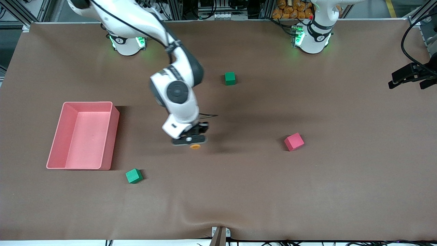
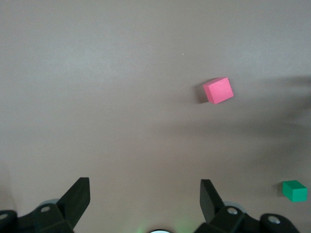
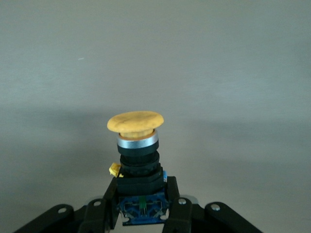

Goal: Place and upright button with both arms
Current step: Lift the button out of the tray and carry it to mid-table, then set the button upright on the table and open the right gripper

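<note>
My right gripper [image 1: 189,139] is over the middle of the table and is shut on the button [image 1: 195,147]. In the right wrist view the fingers [image 3: 109,201] clamp the button's [image 3: 137,145] blue end and black body, and its orange cap points away from the gripper [image 3: 142,196]. The cap hangs clear of the table. My left gripper [image 2: 144,189] is open and empty, high above the brown table; it is at the right edge of the front view, where the left arm's base [image 1: 312,34] shows too. The left arm waits.
A pink bin [image 1: 56,136] stands toward the right arm's end. A red cube [image 1: 294,141] [image 2: 218,90] lies toward the left arm's end. One green cube [image 1: 230,78] lies near the bases, another [image 1: 134,176] beside the bin's near corner.
</note>
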Controlling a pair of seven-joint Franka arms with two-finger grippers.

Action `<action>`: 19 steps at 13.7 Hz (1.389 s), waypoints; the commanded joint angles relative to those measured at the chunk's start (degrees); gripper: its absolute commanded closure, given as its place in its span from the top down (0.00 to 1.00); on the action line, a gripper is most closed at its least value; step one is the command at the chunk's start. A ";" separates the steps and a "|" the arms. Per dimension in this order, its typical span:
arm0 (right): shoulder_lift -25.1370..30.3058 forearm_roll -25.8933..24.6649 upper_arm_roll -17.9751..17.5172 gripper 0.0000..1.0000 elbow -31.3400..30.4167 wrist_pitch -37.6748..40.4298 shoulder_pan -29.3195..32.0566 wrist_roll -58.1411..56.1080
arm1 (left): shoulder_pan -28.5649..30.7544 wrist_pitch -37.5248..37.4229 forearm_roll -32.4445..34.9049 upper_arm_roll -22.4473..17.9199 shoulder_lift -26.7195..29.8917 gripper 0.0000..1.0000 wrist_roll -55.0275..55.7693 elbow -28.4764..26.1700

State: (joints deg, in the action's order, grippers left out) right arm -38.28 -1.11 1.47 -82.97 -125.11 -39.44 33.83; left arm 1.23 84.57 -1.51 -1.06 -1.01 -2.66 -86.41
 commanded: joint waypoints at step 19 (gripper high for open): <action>-10.15 -3.11 1.26 1.00 4.31 -7.08 -11.63 19.25 | -1.41 -4.15 -0.69 1.32 -3.03 1.00 -1.12 0.27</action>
State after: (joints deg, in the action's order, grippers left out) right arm -49.01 -2.96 1.85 -79.93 -133.33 -50.18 51.00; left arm -0.16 81.29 -1.51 0.04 -3.21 -2.70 -86.82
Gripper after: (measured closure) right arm 0.233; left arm 0.000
